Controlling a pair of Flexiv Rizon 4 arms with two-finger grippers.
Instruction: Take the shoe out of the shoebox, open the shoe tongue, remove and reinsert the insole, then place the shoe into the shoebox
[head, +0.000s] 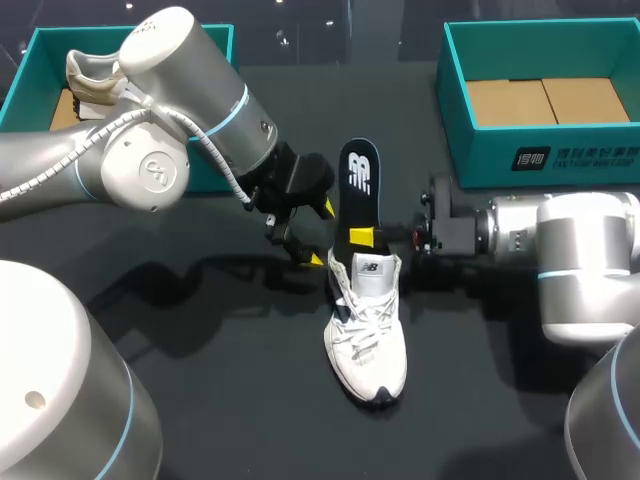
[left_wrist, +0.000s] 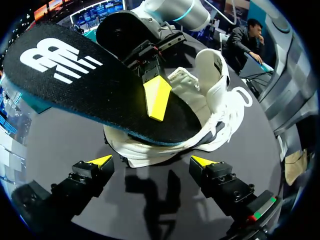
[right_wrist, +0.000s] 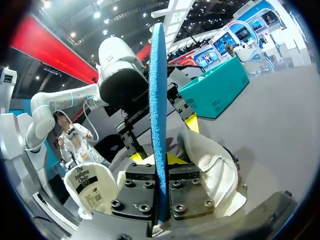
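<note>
A white shoe (head: 366, 335) lies mid-table with its toe toward the front edge. Its black insole (head: 360, 185) stands half out of the shoe's opening, heel end up. My right gripper (head: 362, 238) is shut on the insole just above the collar. Its wrist view shows the insole's blue edge (right_wrist: 158, 90) pinched in my right gripper (right_wrist: 160, 167), with the shoe's heel (right_wrist: 212, 160) and tongue (right_wrist: 92, 187) to either side. My left gripper (head: 320, 234) hangs open beside the shoe's heel. In its own view my left gripper (left_wrist: 151, 162) faces the shoe (left_wrist: 210, 115) and insole (left_wrist: 90, 80), touching neither.
A teal shoebox (head: 30, 70) at the back left holds another shoe (head: 92, 78). A second teal shoebox (head: 455, 110) with a cardboard floor stands at the back right, just behind my right arm. Black tabletop (head: 230, 400) runs in front of the shoe.
</note>
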